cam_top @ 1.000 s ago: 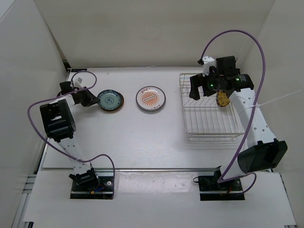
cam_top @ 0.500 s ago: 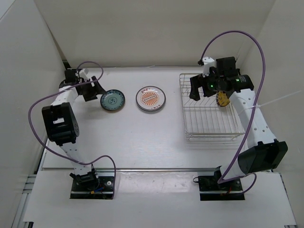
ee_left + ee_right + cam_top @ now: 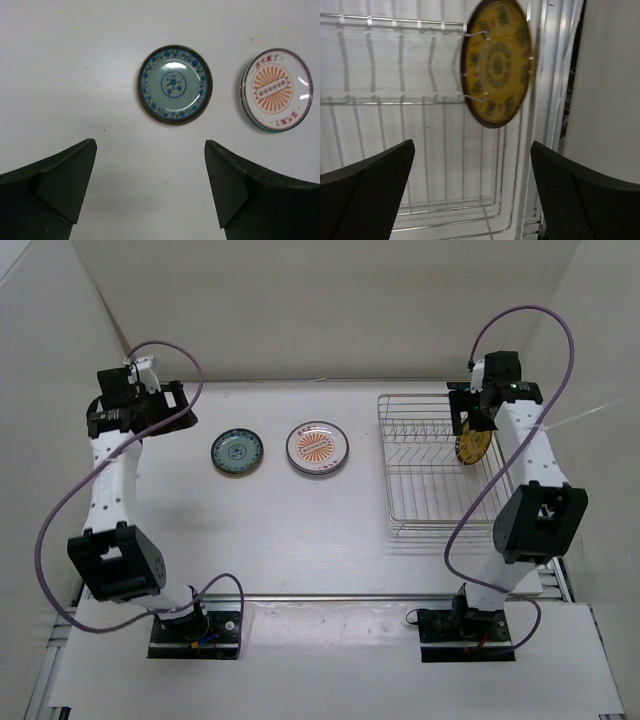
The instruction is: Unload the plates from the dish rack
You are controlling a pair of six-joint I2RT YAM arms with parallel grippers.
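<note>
The left end effector (image 3: pixel 150 144) hangs over the worktop (image 3: pixel 300 530), fingers wide apart and empty. To its right the teal plate (image 3: pixel 237 452) lies flat, with the orange plate (image 3: pixel 317 447) beside it but not touching. Farther right, the rack (image 3: pixel 440 512) holds the yellow plate (image 3: pixel 472 446) upright near its right side. The right end effector (image 3: pixel 472 145) hovers close to that plate, fingers apart and empty.

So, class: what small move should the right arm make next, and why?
Probably lower the right gripper over the yellow plate: the gripper is open and empty, and that plate stands upright in the dish rack.
</note>
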